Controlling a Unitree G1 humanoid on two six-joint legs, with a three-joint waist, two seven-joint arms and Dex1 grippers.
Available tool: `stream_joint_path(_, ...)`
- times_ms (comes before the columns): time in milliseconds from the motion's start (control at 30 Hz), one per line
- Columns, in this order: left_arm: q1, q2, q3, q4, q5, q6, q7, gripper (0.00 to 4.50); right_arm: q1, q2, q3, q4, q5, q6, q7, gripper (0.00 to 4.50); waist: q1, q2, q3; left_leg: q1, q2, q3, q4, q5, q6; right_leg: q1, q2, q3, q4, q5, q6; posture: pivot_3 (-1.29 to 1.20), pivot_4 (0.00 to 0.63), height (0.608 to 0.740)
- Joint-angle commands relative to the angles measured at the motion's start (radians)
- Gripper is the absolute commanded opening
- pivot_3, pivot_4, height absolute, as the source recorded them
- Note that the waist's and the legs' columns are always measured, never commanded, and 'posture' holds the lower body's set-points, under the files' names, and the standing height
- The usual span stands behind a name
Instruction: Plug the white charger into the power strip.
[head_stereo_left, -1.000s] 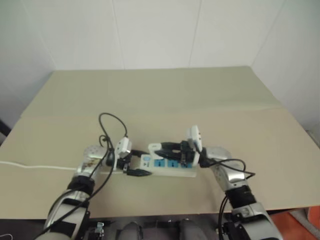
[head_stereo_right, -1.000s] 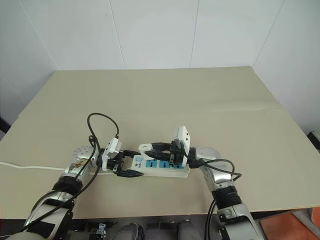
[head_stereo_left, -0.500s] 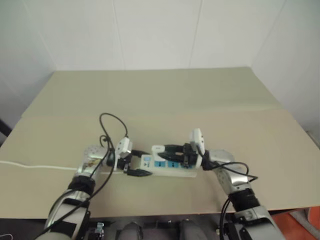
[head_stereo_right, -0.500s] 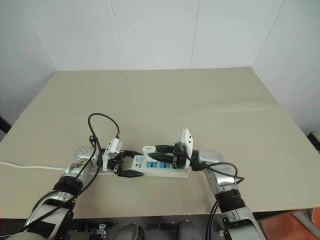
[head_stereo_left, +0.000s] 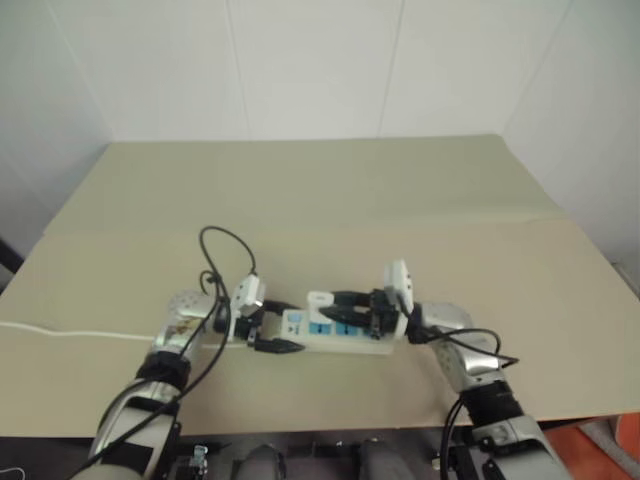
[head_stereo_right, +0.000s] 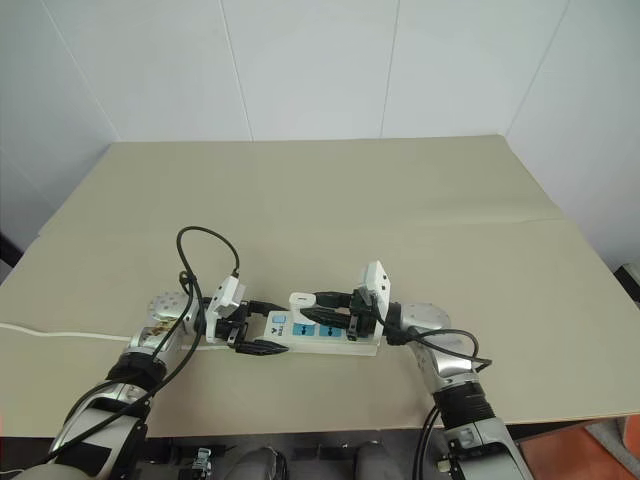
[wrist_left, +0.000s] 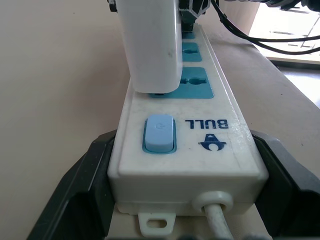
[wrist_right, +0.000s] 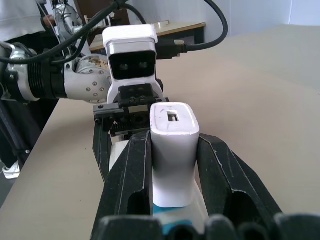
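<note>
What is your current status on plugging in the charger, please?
Left gripper clamps power strip at its switch end. Right gripper holds white charger over the first socket. Nothing in the way.

power strip (head_stereo_right: 320, 335) flanked by grippers, seemingly open table (head_stereo_right: 330, 200) beyond

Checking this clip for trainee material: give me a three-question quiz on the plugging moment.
1. True or false: the right end effector is shut on the white charger.
2. What does the left end effector grip? A) the power strip's switch end B) the charger C) nothing
3. Fill in: the charger stands over the socket nearest the strip's light blue ____.

Key: 1 true; 2 A; 3 switch.
</note>
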Motion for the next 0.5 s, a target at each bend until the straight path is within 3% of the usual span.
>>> stream_joint_path(33, -0.005, 0.005, 0.001, -0.012, 0.001, -0.005, -0.013, 3.29, 0.015, -0.026, 0.011, 0.040, -0.052, -0.027, -0.001, 1.08, 0.000, 0.000, 0.000, 0.000, 0.000, 0.000, 0.000, 0.000, 0.000, 0.000, 0.000, 0.000, 0.000, 0.000, 0.000, 0.00, 0.150, 0.740)
stream_joint_path(300, -0.006, 0.005, 0.001, -0.010, 0.002, -0.006, -0.013, 3.29, -0.004, -0.026, 0.041, 0.094, -0.092, -0.081, -0.010, 1.08, 0.000, 0.000, 0.000, 0.002, 0.000, 0.000, 0.000, 0.000, 0.000, 0.002, 0.000, 0.000, 0.000, 0.000, 0.000, 0.00, 0.150, 0.740)
stream_joint_path(500, 0.000, 0.005, 0.000, -0.019, 0.002, -0.006, -0.013, 3.29, -0.065, -0.030, 0.077, 0.105, -0.114, -0.015, -0.025, 1.08, -0.005, 0.000, 0.000, 0.005, 0.000, 0.000, 0.000, 0.000, 0.000, 0.003, 0.001, 0.000, 0.001, 0.000, 0.000, 0.00, 0.150, 0.740)
